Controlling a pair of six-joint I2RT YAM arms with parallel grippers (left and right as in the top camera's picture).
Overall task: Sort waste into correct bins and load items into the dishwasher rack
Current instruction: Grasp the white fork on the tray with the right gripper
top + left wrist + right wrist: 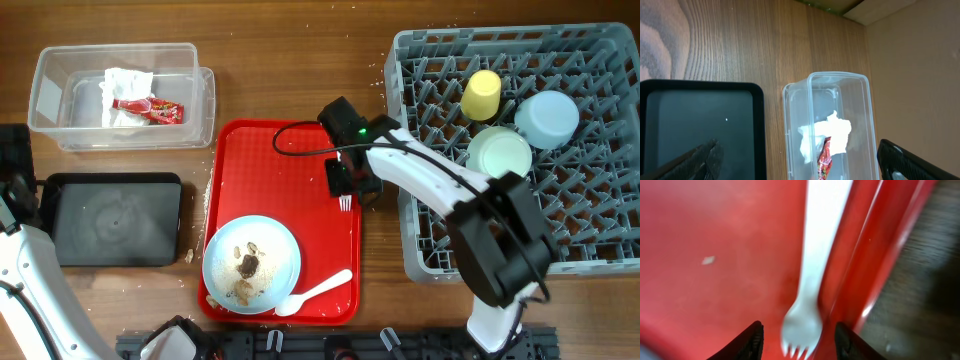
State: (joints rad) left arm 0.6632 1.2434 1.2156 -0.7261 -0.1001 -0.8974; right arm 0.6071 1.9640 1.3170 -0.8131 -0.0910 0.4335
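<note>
My right gripper [347, 188] is open low over the red serving tray's right side. In the right wrist view its fingers [799, 332] stand on either side of the white plastic fork [815, 250], which lies on the tray by its right rim; the tines show in the overhead view [345, 204]. The light blue plate [278, 250] holds brown food scraps [246, 266], with the white spoon [318, 293] beside it. My left gripper [800, 167] is open and empty above the clear tub [860, 100] and black tray [700, 115]. The napkin [128, 86] and red wrapper [160, 109] lie in the tub.
The red serving tray [270, 160] sits mid-table. The grey dishwasher rack [600, 200] at the right holds the yellow cup [481, 94], pale green bowl [500, 154] and light blue bowl [547, 118]. The clear tub [50, 70] and black tray [115, 225] are at the left.
</note>
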